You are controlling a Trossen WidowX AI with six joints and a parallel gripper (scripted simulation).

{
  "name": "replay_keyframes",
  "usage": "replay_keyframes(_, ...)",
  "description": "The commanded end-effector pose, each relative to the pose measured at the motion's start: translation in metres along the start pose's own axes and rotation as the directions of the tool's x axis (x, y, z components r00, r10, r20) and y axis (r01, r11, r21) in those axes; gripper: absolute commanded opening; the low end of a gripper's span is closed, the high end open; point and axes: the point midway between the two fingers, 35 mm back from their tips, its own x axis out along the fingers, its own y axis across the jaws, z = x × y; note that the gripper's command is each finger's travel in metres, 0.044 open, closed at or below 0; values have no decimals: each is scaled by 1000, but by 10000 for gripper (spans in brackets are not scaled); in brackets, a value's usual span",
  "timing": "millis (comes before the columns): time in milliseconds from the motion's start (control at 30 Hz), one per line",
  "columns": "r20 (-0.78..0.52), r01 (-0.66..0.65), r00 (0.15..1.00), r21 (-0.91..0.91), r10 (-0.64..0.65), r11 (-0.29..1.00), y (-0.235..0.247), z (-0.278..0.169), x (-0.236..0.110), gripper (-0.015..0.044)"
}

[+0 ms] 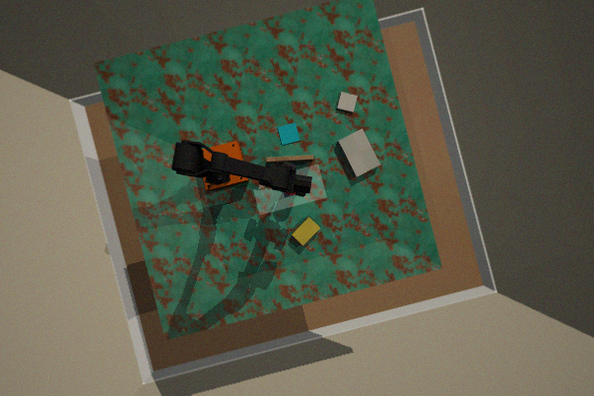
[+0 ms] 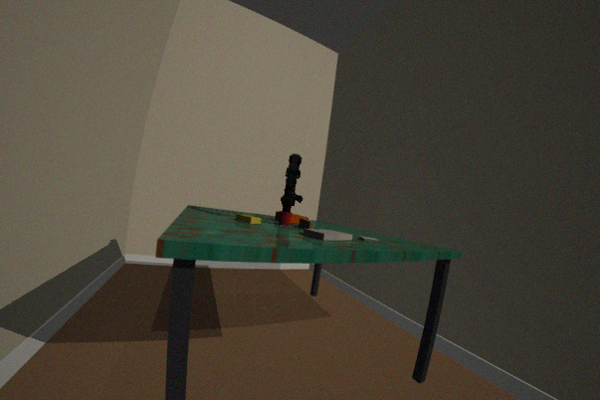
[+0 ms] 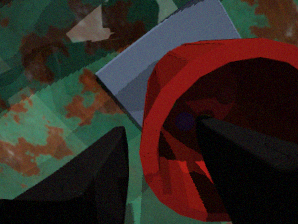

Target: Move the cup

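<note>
A red cup (image 3: 166, 185) (image 2: 284, 217) with marbles inside stands on a pale blue-grey pad (image 3: 166, 43) (image 1: 271, 204) near the middle of the green table. In the overhead view the arm hides the cup. My gripper (image 3: 161, 131) (image 1: 305, 184) (image 2: 289, 203) is directly over the cup and partly open. In the wrist view one finger reaches into the cup's mouth. The other finger stands outside the cup's wall, with a strip of table showing between them. A cyan square pad (image 1: 289, 134) lies flat a little farther back on the table.
A large grey block (image 1: 359, 153) (image 2: 328, 234) and a small white tile (image 1: 347, 101) lie to the right. A yellow block (image 1: 305, 231) (image 2: 249, 218) lies in front of the pad and a thin wooden strip (image 1: 290, 159) behind it. The arm's orange base (image 1: 229, 150) is to the left.
</note>
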Motion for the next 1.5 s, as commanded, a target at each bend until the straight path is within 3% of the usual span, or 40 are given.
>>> replay_keyframes(0,1,-20,1000,0,20,1000,4,0,11,148)
replay_keyframes(733,1,-20,1000,0,20,1000,5,0,17,148)
replay_keyframes(833,-1,-13,1000,0,13,1000,4,-1,15,69)
replay_keyframes(1167,-1,-13,1000,0,13,1000,4,-1,15,2)
replay_keyframes(1467,-1,-14,1000,0,14,1000,2,0,4,0)
